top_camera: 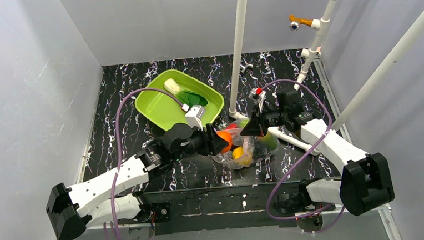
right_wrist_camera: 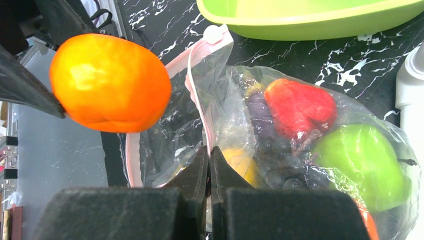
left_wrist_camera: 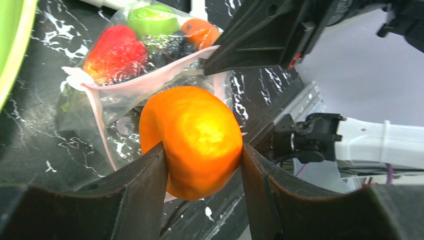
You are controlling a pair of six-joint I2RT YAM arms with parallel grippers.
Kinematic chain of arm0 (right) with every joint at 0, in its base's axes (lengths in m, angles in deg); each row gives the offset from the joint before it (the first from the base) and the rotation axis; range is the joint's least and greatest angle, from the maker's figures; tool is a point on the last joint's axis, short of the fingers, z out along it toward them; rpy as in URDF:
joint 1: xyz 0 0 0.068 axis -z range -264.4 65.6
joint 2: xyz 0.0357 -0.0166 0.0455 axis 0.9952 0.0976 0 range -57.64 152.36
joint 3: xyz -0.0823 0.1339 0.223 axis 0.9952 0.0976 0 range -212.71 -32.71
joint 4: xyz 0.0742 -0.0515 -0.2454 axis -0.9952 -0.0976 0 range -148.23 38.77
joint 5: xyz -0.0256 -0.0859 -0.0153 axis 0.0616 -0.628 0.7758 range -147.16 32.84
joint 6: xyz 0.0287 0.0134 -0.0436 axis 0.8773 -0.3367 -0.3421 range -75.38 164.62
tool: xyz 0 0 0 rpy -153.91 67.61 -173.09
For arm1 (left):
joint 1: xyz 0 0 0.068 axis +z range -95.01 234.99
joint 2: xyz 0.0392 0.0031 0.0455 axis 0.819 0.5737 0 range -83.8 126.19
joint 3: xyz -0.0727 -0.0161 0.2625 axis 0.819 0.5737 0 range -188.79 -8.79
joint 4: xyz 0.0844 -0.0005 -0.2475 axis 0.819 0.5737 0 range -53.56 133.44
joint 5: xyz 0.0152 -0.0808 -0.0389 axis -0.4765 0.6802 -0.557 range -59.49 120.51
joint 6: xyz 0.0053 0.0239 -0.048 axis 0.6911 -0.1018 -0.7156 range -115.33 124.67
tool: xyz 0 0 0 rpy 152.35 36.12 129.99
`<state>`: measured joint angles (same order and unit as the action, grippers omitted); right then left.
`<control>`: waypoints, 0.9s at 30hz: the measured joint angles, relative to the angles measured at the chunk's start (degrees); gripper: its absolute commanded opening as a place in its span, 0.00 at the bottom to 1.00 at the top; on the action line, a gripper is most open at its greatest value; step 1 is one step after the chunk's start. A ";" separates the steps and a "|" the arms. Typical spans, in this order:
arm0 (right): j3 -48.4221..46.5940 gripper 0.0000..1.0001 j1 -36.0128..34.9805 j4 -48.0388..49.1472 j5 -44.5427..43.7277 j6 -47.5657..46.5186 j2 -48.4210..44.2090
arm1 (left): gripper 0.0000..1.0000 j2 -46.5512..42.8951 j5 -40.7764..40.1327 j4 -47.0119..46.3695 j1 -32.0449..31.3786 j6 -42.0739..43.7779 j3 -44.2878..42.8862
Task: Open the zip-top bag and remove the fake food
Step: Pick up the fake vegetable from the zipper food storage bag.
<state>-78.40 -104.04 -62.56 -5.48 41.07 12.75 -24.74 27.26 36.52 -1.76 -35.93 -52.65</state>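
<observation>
Zip-top bag: lies on desk betw. the two arms, just in front of the white pole and near the corner of the lime-green tray. Mouth is open and the pink zip strip is spread in a loop.

Contents seen through the film:
- red fruit
- green apple
- dark grapes
- a yellow piece low down by the R fingers
- a small orange-red piece at the far end

Tray: holds a white-stalked leafy green. Nothing else made out in it.

L end effector: clamped on the orange, one finger on each side. Fruit sits at the bag mouth, outside the film and next to the zip strip. Can't tell if it touches the plastic.

R end effector: fingers together, pinching the bag film at the mouth edge beside the zip strip.

Hidden / unclear:
- top view: bag largely covered by both end effectors, contents only colour blobs
- crinkles and glare blur fruit outlines; purple patch behind the red fruit can't be ID'd
- underside of orange hidden by L fingers
- tray cut off at frame edge in both wrist views
- apple near the top edge but not cropped in L wrist view
</observation>
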 measured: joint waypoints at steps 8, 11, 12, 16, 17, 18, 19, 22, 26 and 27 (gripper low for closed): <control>0.00 0.01 0.00 -0.92 0.11 -0.87 0.37 | 0.00 -1.31 6.51 -2.80 2.69 -2.47 1.16; -0.02 0.01 0.00 -0.96 0.11 -1.05 0.46 | 0.00 -1.64 7.52 -3.19 3.50 -3.82 1.25; -0.02 0.01 0.00 -0.96 0.09 -1.11 0.52 | 0.00 -1.81 7.58 -3.19 3.69 -4.37 1.25; -0.04 0.01 0.00 -1.18 0.09 -1.22 0.81 | 0.00 -2.60 7.58 -3.28 4.39 -6.67 1.25; -0.04 0.01 0.00 -1.22 0.09 -1.22 0.85 | 0.00 -2.71 7.58 -3.32 4.57 -7.06 1.25; -0.07 0.01 0.00 -1.33 0.09 -1.25 0.85 | 0.00 -2.80 7.58 -3.43 4.70 -7.58 1.27; -0.07 0.01 0.00 -1.46 0.09 -1.27 0.87 | 0.00 -2.84 7.56 -3.61 4.87 -8.13 1.29; -0.07 0.01 0.00 -1.81 0.09 -1.38 0.85 | 0.00 -2.91 7.54 -4.83 5.25 -9.64 1.99; -0.09 0.01 0.00 -1.90 0.09 -1.42 0.85 | 0.00 -3.02 7.48 -5.22 5.57 -11.06 2.99; -0.09 0.01 0.00 -1.95 0.09 -1.42 0.85 | 0.00 -3.08 7.37 -5.18 5.68 -11.17 3.06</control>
<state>-78.49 -104.04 -64.50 -5.39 39.65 13.61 -27.82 34.63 31.34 3.92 -47.10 -49.59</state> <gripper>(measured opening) 0.033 0.486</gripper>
